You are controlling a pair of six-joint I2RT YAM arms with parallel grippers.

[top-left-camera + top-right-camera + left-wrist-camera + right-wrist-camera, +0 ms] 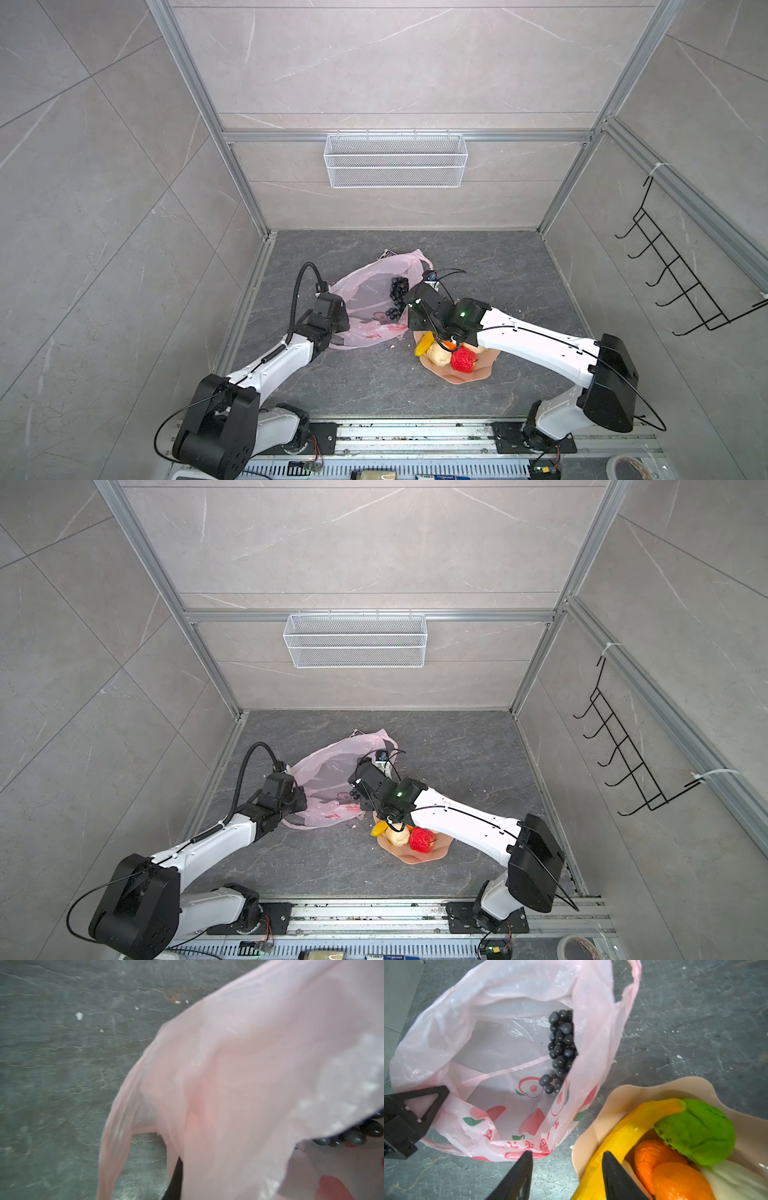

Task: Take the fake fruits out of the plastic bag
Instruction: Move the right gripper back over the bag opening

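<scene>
Roughly centre in both top views: thin, crumpled pink bag (pixel 370 303) (pixel 328 779) on grey stone floor (pixel 498 270). Lower right of it, scalloped plate (pixel 469 376) with a knobbly red fruit (pixel 463 359).

Left wrist: translucent film over beady dark grapes (pixel 357 1136).

Right wrist: left gripper (pixel 440 1095) pinched tight on the bag rim, grapes inside. Right gripper (pixel 566 1153) jaws apart, empty, beside smooth banana (pixel 623 1132).
</scene>
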